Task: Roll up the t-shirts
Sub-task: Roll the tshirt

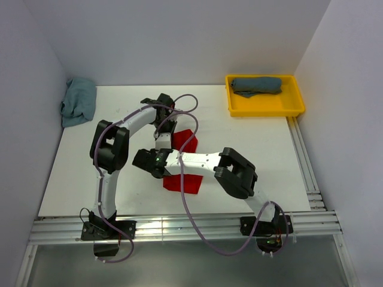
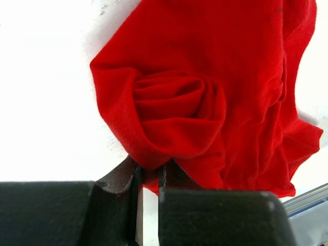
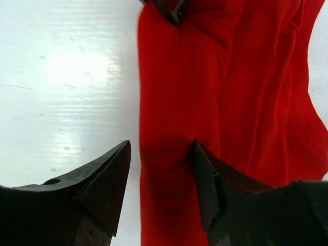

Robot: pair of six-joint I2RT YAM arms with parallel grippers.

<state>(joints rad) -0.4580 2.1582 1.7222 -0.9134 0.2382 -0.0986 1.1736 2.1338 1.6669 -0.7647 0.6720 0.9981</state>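
The bright red t-shirt [image 1: 185, 142] lies mid-table, partly hidden under both arms. In the left wrist view its near end is wound into a loose roll [image 2: 179, 113]. My left gripper [image 2: 150, 171] is shut on a fold of red cloth at the roll's edge; it also shows in the top view [image 1: 163, 141]. My right gripper [image 3: 161, 154] is open and straddles the shirt's [image 3: 220, 92] long edge, one finger [image 3: 105, 179] over bare table, the other finger [image 3: 210, 184] on the cloth. In the top view my right gripper [image 1: 143, 160] is over the left edge of the shirt's near part.
A dark slate-blue shirt [image 1: 257, 85] lies rolled in a yellow tray [image 1: 296, 107] at the back right. A light teal shirt [image 1: 78, 101] is crumpled at the back left by the wall. Walls enclose the white table [image 1: 78, 179]; rails run along its right and near edges.
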